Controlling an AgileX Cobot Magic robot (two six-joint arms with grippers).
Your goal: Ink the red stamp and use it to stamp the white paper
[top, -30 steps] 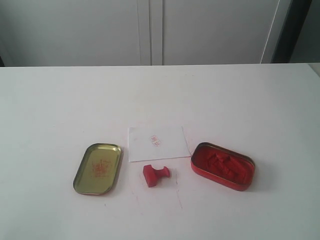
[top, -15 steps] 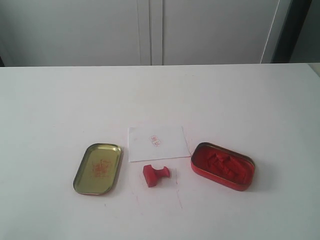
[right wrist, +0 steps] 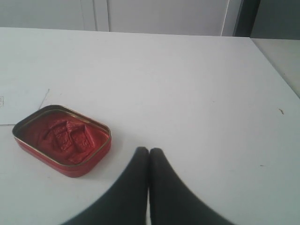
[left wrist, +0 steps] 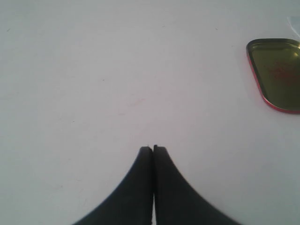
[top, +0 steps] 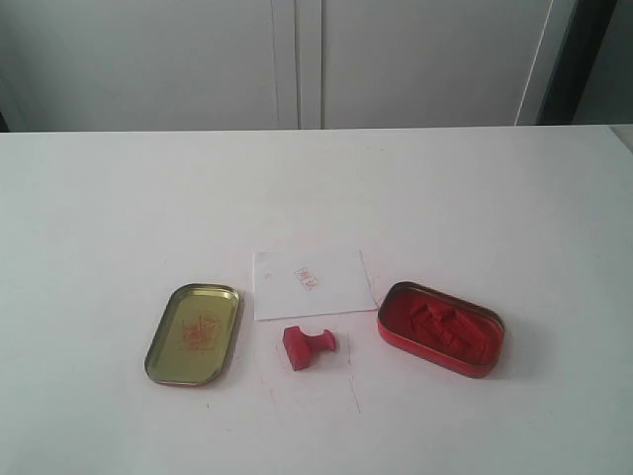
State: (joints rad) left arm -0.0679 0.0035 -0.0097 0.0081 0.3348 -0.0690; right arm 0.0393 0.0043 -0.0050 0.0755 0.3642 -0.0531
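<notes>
Evidently nothing has moved lately: both arms' jaws are pressed together, empty. The red stamp [top: 309, 346] lies tipped on the tabletop [top: 119, 218], just in front of the white paper [top: 326, 295], whose red imprint [top: 306, 278] suggests the stamping is done

The small red knob-handled block stamp [top: 309, 346] lies tipped over, left of the open red ink tin [top: 440, 329]. The thin white rectangular paper [top: 334, 293] lies flat past that tin's left end, faintly red-stamped.

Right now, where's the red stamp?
Exterior view, near the middle: the red stamp lies on the table just camera-side of the white paper, between the gold lid on the left and the open red ink tin on the right.
</notes>
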